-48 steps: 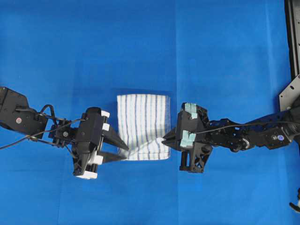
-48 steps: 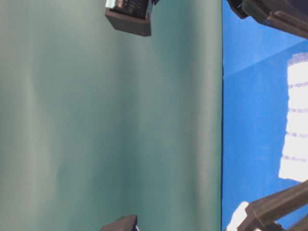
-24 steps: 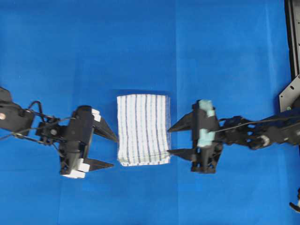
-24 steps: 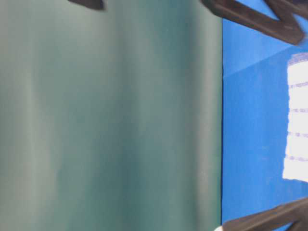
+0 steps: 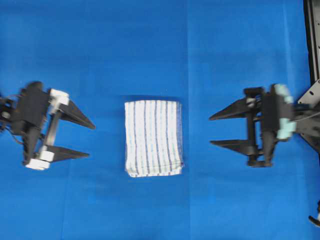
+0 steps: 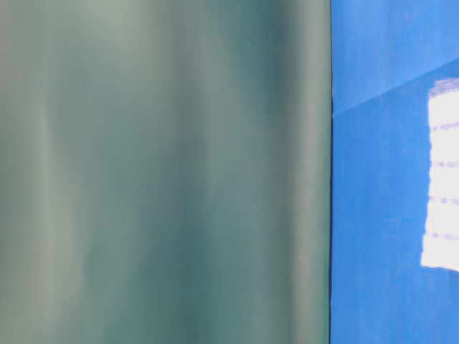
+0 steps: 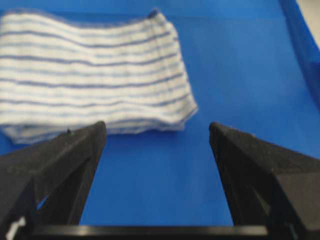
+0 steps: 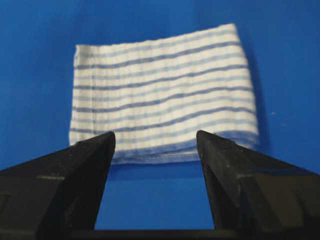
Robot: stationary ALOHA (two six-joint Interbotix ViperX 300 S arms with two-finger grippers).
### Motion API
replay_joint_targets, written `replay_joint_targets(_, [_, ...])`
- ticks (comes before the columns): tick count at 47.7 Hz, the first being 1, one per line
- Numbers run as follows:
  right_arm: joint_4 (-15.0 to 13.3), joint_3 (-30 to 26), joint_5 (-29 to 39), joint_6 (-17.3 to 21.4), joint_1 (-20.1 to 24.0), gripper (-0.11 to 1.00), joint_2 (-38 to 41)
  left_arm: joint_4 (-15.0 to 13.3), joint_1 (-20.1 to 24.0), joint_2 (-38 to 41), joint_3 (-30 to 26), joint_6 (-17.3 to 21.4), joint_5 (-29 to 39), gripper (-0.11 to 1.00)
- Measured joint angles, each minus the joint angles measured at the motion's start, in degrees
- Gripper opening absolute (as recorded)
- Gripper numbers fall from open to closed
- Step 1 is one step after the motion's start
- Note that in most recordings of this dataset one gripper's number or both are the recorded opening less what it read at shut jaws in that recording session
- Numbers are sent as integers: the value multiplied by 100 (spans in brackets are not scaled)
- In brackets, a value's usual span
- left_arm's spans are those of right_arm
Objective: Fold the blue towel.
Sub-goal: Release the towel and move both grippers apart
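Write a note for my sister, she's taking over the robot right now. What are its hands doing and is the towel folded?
Left hand: open, empty, off to the left of the towel, not touching it.
Right hand: open, empty, off to the right, also apart from it.
Blue-striped white towel: lies flat in the middle of the blue table covering, a neat folded rectangle with layers showing at its edge.
Done: the fold looks finished.
Left: probably nothing, unless you want one more fold.

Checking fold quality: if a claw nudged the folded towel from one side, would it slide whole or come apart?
The towel looks like soft, thin woven cloth in stacked layers, so it would probably bunch or shed its top layers rather than slide whole. It looks light and limp, so it should sag if lifted by one edge.
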Motion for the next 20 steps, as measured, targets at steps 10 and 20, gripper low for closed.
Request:
replay_joint_targets(10, [0,642,-35,-325,0,93,-1099,9,220,-1116,642,527,-18,78])
replay_joint_targets(20, [0,1327,-149,-352,0,93,-1881,9,527,-2215,1230,844,114,78])
